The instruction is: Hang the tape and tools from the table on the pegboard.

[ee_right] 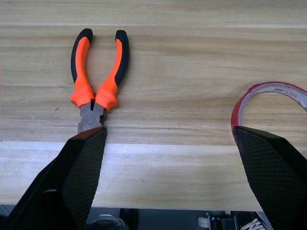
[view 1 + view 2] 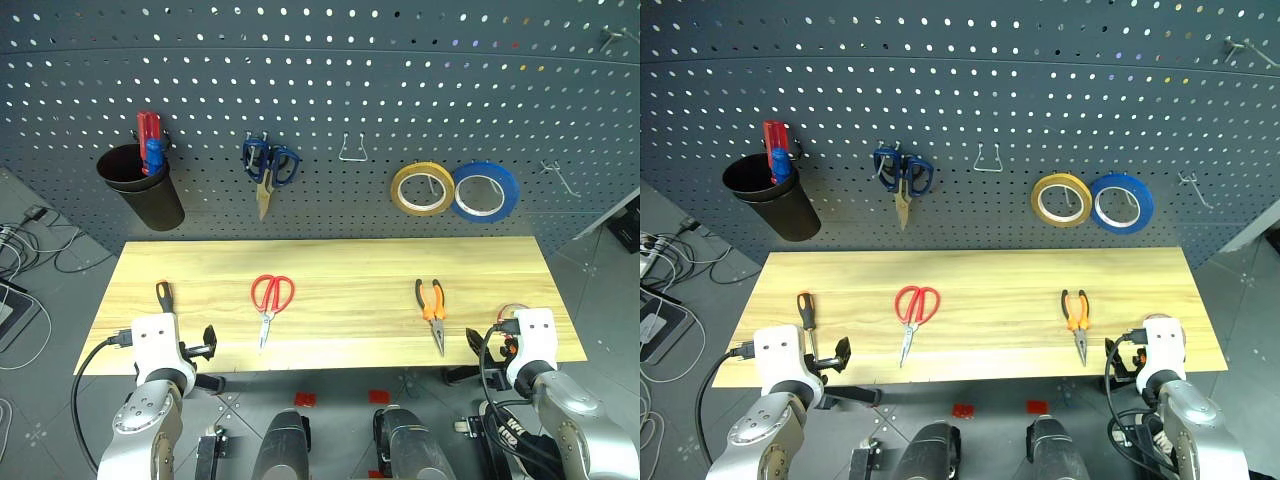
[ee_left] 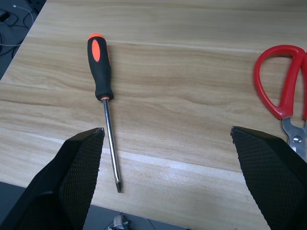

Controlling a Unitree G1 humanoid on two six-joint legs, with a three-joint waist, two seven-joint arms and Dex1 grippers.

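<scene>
Both hands (image 3: 165,158) (image 1: 168,158) gape empty at the counter's (image 2: 340,265) near edge; the stiff, light screwdriver (image 3: 101,81) wants gripping by its handle.

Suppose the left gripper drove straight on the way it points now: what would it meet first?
Probably the bare table. The open left gripper aims down between the screwdriver and red scissors, touching neither; depth is hard to judge.
</scene>
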